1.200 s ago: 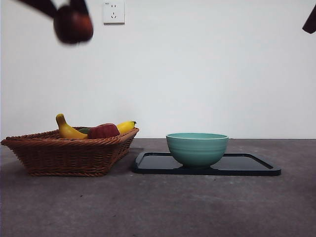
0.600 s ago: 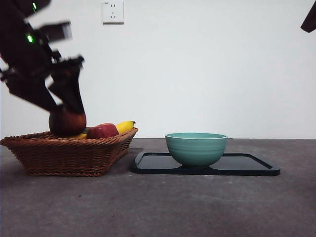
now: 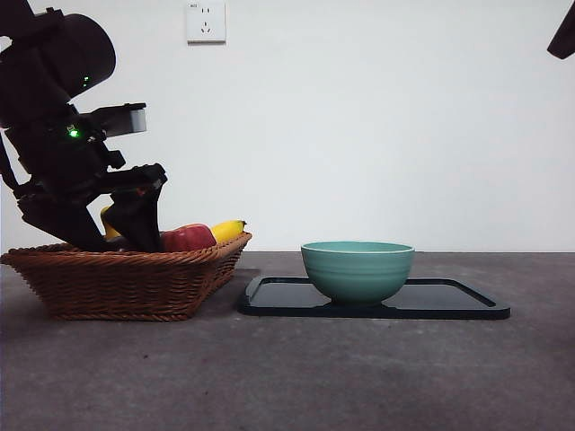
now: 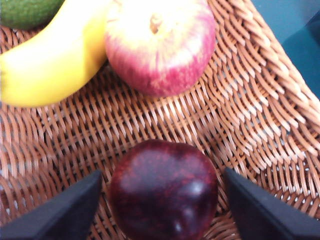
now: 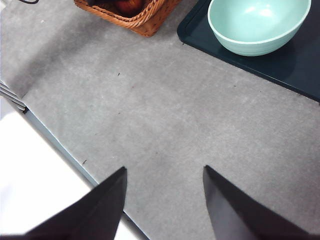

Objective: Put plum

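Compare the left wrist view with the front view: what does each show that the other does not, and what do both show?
Only the left wrist view shows the plum lying on the basket's weave between the open jaws of the left end effector, with gaps on both sides, and a green fruit. Only the front view shows the whole bowl on the black tray and the wall socket. Both show the basket, the banana and the red apple.
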Robot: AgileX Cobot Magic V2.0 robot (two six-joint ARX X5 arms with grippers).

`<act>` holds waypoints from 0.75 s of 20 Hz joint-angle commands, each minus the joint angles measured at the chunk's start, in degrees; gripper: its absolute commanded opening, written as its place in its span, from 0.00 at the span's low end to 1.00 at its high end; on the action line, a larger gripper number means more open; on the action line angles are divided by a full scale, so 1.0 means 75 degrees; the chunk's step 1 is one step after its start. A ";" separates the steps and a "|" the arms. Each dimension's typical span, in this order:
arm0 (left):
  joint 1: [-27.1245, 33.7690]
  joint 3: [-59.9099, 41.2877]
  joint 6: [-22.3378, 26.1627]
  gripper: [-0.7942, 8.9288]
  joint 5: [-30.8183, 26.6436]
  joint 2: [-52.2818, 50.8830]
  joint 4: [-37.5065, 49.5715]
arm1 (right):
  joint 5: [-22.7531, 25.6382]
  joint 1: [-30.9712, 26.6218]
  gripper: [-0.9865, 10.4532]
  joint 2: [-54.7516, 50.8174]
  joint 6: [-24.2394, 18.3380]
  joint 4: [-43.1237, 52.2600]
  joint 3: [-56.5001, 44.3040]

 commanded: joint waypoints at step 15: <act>-0.0682 0.0067 -0.0764 0.50 0.2632 -0.4508 -0.2789 | -0.0006 0.0047 0.30 0.0026 -0.0058 0.0079 0.0058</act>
